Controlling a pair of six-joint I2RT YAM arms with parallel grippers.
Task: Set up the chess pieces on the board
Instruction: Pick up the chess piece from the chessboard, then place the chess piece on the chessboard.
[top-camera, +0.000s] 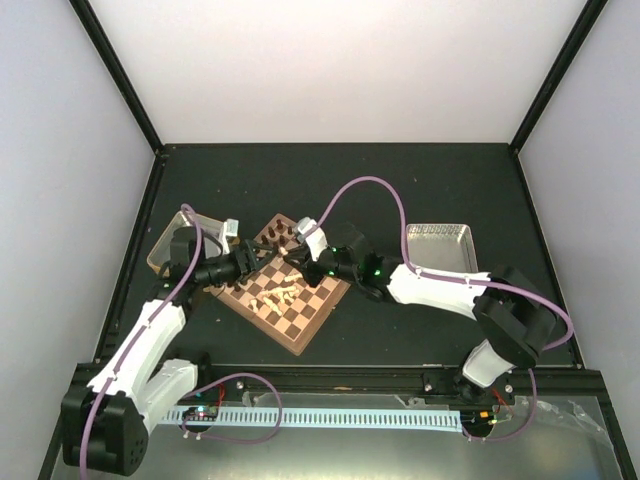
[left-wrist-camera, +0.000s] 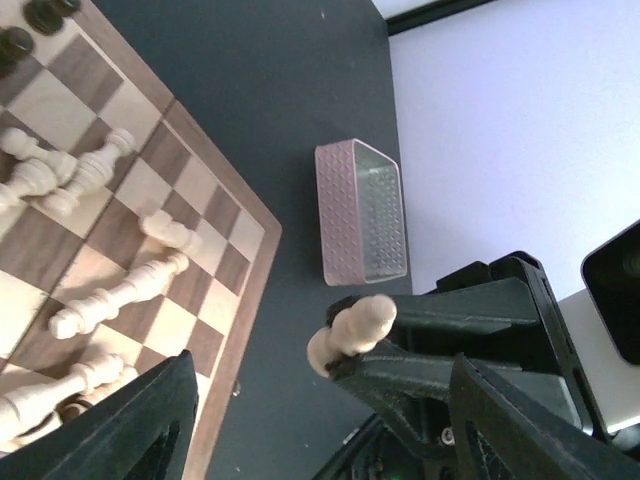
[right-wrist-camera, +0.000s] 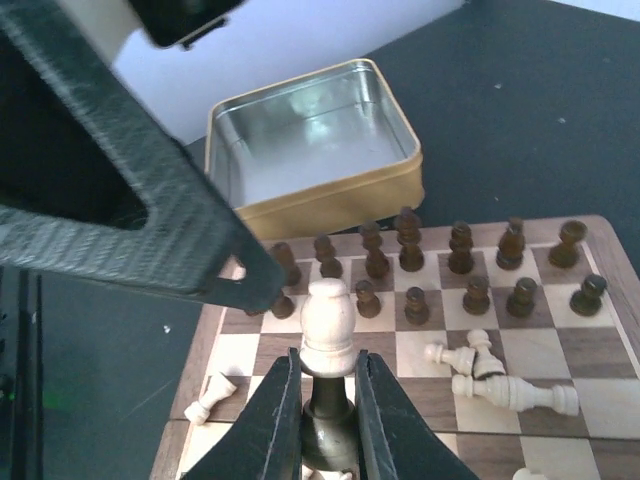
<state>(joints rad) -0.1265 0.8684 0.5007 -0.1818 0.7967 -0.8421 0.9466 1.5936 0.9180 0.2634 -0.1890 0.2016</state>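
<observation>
Dark tabletop (top-camera: 400, 190): right gripper (right-wrist-camera: 326, 368) clamps pale pawn (right-wrist-camera: 328, 315) upright over chessboard (top-camera: 300, 322), fallen pale pieces (right-wrist-camera: 500, 385) beside; left gripper (top-camera: 256, 263) gapes empty alongside.

The checkered wooden board (top-camera: 300, 325) carries dark brown pieces (right-wrist-camera: 460, 250) standing upright in two rows along one edge, while pale pieces (right-wrist-camera: 515, 392) lie toppled on its middle squares. One pale pawn (right-wrist-camera: 328, 318) is upright above the board, pinched by the right gripper (right-wrist-camera: 328, 365). Another pale piece (left-wrist-camera: 352, 330) shows just inside the board's rim.
</observation>
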